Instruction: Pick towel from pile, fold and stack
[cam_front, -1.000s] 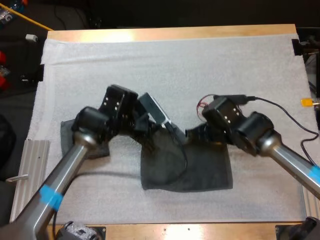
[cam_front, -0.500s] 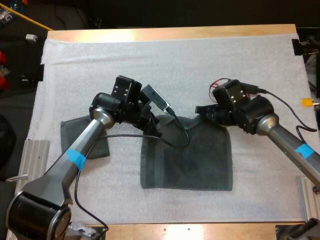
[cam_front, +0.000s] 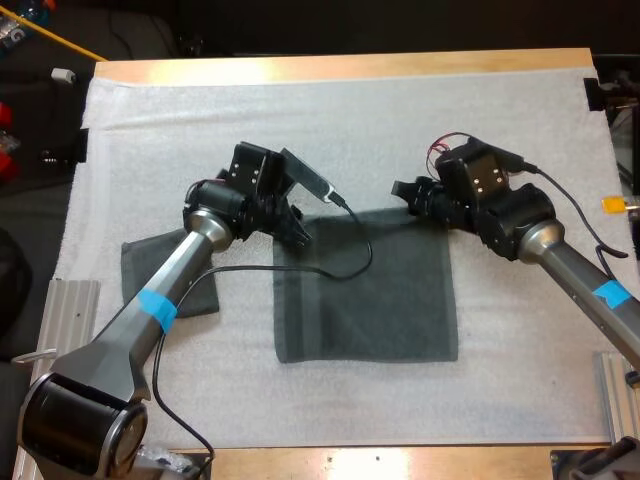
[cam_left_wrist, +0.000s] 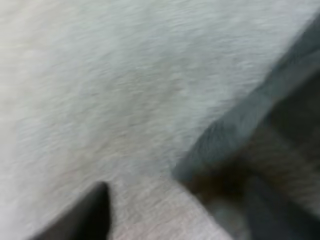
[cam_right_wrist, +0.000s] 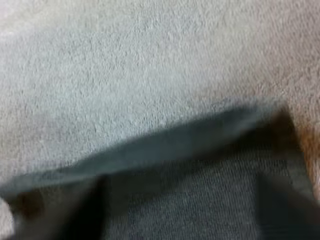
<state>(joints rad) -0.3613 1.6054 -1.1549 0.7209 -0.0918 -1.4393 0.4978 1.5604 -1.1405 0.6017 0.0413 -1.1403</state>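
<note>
Towels: two, both dark grey-green.
Flat towel (cam_front: 380, 300): one, spread out square on the middle of the mat (cam_front: 350, 130), with its far edge curled up and over.
Side towel (cam_front: 148, 262): one, on the mat's left part, apart from the flat towel with bare mat between them. I cannot tell whether it is folded.
Hands: two, one at each far corner of the flat towel.
Left hand (cam_front: 300, 232): at the far left corner. Its jaws stand wide, with bare mat between them and the towel's corner just beside one jaw.
Right hand (cam_front: 403, 192): at the far right corner. Its jaws stand wide, with the towel's far edge running across below them, and they grip nothing.
In the way: the left arm (cam_front: 160, 300) crosses over the side towel and hides a band from its far right to its near left.
Around: the mat covers most of the wooden tabletop (cam_front: 350, 66), which shows as a strip along the far side.
</note>
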